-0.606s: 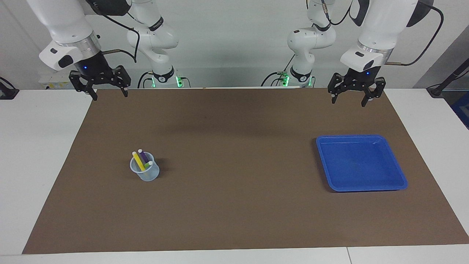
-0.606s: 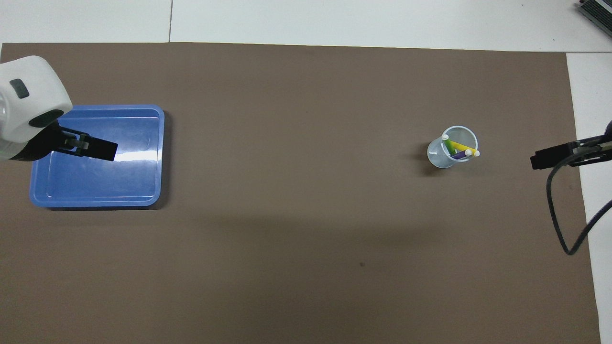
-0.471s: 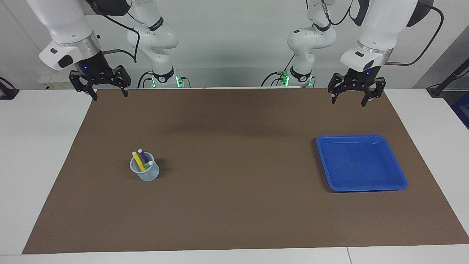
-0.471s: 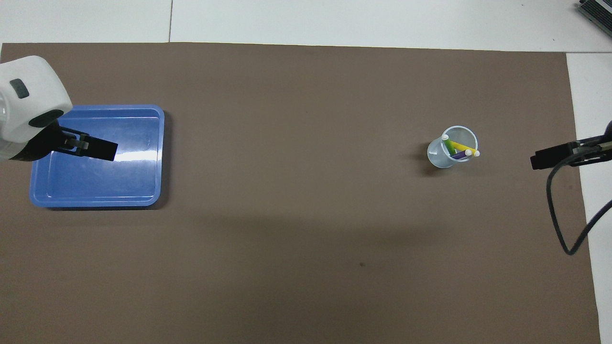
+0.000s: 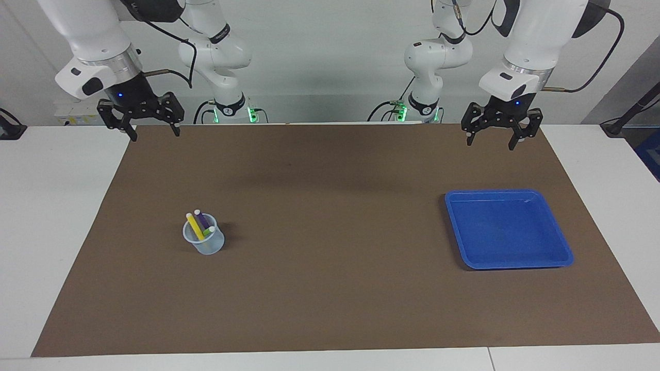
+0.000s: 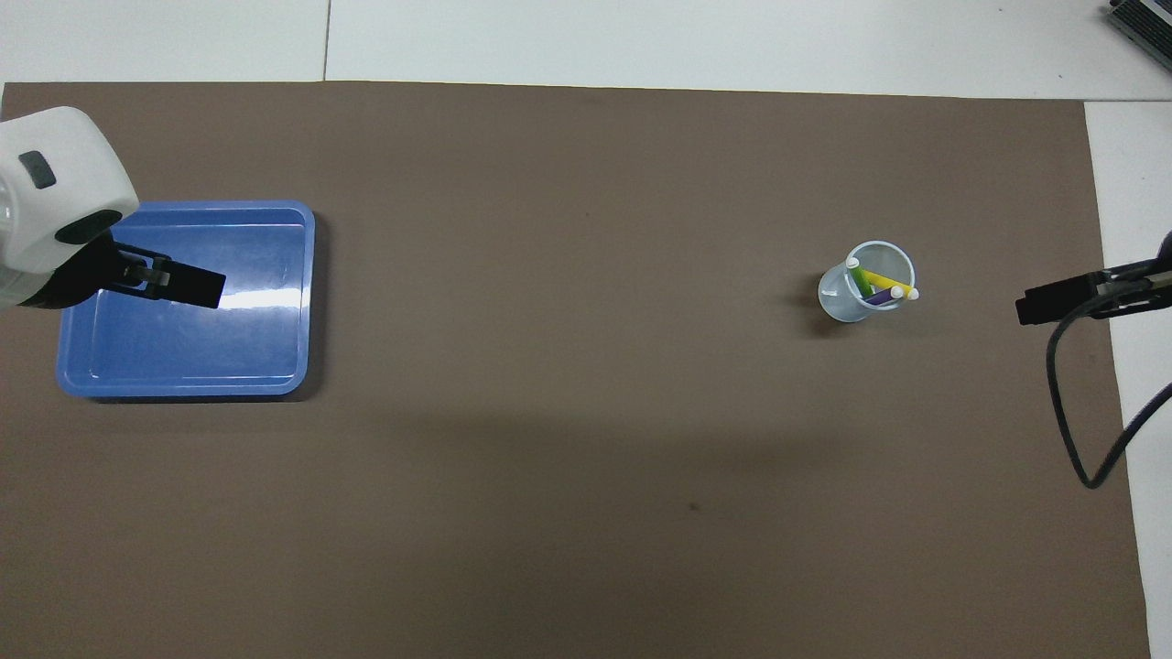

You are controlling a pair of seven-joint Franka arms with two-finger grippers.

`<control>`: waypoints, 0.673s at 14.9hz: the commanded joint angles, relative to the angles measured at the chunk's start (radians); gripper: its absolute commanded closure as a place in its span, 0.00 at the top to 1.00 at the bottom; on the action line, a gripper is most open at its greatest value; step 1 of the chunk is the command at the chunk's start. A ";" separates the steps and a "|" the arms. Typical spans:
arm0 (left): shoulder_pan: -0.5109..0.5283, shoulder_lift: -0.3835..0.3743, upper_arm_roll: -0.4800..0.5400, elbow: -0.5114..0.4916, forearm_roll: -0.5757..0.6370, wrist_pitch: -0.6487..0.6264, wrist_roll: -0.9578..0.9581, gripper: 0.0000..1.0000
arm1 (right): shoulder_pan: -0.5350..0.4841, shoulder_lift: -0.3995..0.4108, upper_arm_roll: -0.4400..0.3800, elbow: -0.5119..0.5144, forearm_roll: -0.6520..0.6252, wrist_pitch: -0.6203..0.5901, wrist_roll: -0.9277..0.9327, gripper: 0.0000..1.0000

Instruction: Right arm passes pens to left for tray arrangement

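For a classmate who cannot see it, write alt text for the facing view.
Three pens, yellow, green and purple, stand in a small clear cup on a brown mat; an empty blue tray lies toward the left arm's end. The open right gripper and open left gripper hang raised over the mat.

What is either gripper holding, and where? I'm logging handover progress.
Nothing: the left gripper and right gripper hang open; the pens are in the cup.
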 commanded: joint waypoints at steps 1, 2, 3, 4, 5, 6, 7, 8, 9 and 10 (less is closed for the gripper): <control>-0.006 -0.023 0.005 -0.024 -0.012 0.007 0.000 1.00 | 0.003 -0.005 0.002 -0.018 0.022 0.019 0.002 1.00; -0.006 -0.023 0.005 -0.024 -0.012 0.005 0.006 1.00 | 0.006 -0.008 0.002 -0.018 0.022 0.019 -0.001 1.00; -0.006 -0.023 0.005 -0.024 -0.012 0.005 0.009 1.00 | 0.014 -0.010 0.002 -0.018 0.022 0.020 -0.005 1.00; -0.008 -0.023 0.002 -0.022 -0.012 0.007 0.011 1.00 | 0.017 -0.011 0.002 -0.019 0.022 0.020 -0.010 1.00; -0.011 -0.023 0.002 -0.024 -0.012 0.007 0.009 1.00 | 0.024 -0.013 0.005 -0.019 0.022 0.019 -0.017 1.00; -0.012 -0.023 0.002 -0.022 -0.012 0.005 0.008 1.00 | 0.032 -0.013 0.005 -0.021 0.022 0.019 -0.052 1.00; -0.012 -0.023 0.004 -0.022 -0.012 0.002 0.006 1.00 | 0.035 -0.014 0.005 -0.024 0.024 0.020 -0.101 1.00; -0.012 -0.023 0.004 -0.021 -0.012 -0.004 0.003 1.00 | 0.040 -0.022 0.005 -0.048 0.024 0.040 -0.122 1.00; -0.012 -0.023 0.004 -0.021 -0.012 -0.010 0.001 1.00 | 0.050 -0.030 0.005 -0.080 0.024 0.119 -0.125 1.00; -0.012 -0.025 0.004 -0.022 -0.012 -0.010 0.000 1.00 | 0.051 -0.030 0.005 -0.108 0.024 0.161 -0.128 1.00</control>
